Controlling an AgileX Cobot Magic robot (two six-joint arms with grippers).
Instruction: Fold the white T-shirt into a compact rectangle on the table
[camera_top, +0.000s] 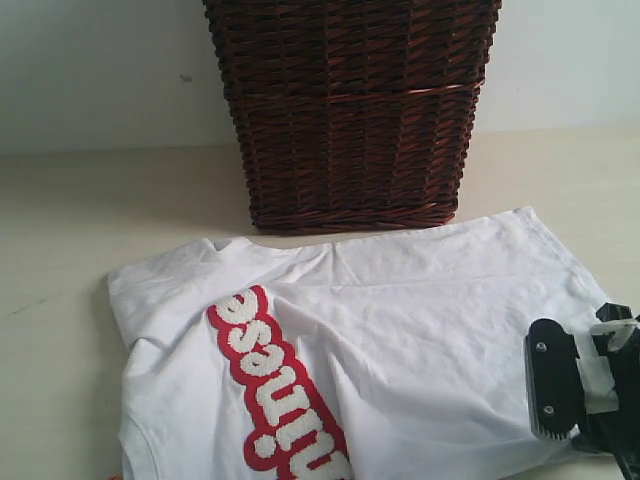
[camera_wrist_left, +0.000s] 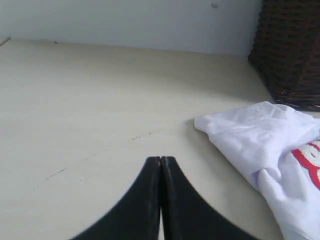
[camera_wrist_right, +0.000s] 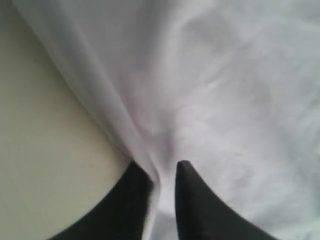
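Right jaws closing on white T-shirt (camera_top: 420, 330) edge, away from wicker basket (camera_top: 350, 110); left jaws clenched empty; shallow bite may slip.

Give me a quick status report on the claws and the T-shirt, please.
Left claw shut, empty, over table. Right claw closing on edge of white T-shirt. Shirt spread out, not yet compact. Wicker basket at its far edge.
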